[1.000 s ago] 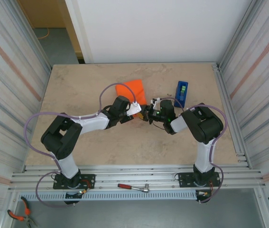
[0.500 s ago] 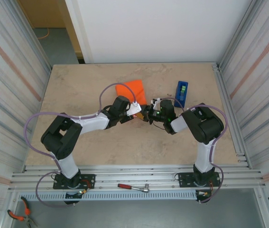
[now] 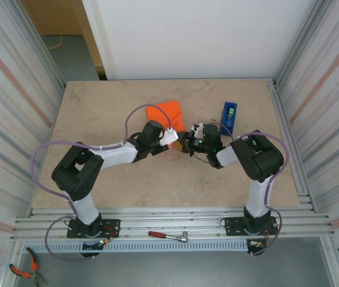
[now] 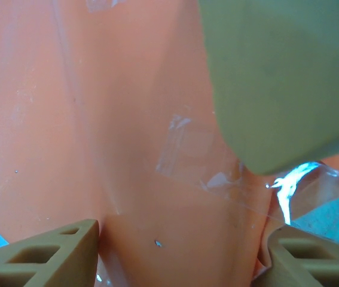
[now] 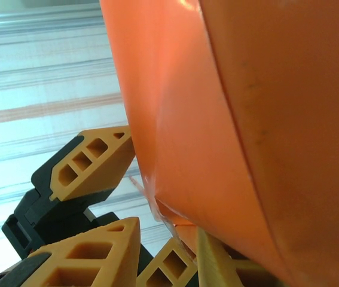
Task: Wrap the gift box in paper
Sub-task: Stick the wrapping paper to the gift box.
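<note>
At the table's (image 3: 97,107) middle, the left gripper (image 4: 181,254) spreads wide astride the paper (image 4: 97,119) — likely steadying its taped fold; I cannot tell the right gripper's (image 3: 188,145) grip.

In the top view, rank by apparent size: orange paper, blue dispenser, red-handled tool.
1. orange paper, clearly largest.
2 and 3. blue dispenser and red-handled tool: unsure, the tool is longer but thinner.

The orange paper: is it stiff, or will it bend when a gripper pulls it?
Probably floppy: the paper shows creases and bends around an edge. Likely light and thin, so a hard pull near the clear tape might tear it.
</note>
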{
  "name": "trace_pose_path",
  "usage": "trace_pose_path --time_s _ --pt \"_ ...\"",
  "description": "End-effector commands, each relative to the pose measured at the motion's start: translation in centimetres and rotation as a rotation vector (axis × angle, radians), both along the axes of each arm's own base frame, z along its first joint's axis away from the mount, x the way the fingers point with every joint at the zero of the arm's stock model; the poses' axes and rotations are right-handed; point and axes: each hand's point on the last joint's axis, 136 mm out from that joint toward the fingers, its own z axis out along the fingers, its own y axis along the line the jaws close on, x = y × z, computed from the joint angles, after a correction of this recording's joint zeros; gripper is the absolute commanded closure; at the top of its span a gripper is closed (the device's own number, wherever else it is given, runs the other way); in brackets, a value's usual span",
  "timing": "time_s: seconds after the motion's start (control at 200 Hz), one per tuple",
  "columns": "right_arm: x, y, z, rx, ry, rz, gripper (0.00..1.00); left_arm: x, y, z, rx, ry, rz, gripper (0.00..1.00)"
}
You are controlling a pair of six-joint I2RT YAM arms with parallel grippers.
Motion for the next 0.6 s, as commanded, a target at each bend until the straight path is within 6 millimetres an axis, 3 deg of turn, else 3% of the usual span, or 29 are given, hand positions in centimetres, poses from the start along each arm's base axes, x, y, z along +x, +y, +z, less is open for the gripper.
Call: trace_pose_path --time_s 0.0,0.165,0.331,0.541,0.596 --pt "0.6 -1.0 2.7 0.018 -0.074 -0.029 0.69 -1.9 0.1 -2.3 0.047 0.091 -0.040 0.39" --pt "0.1 -2.1 3.3 0.009 -0.085 -0.037 0.69 -1.9 0.1 -2.4 0.048 0.093 -0.041 0.39" --pt "-1.0 -3.2 2.3 -0.035 -0.070 -0.036 0.70 -1.8 0.1 -2.4 0.048 0.092 -0.039 0.39" --pt "-2.6 -3.2 -0.8 -0.099 -0.023 0.012 0.97 -1.9 0.1 -2.3 0.046 0.090 -0.040 0.39" --pt "-3.0 -2.9 -1.8 -0.111 -0.010 0.026 1.00 -1.9 0.1 -2.4 0.047 0.092 -0.038 0.39"
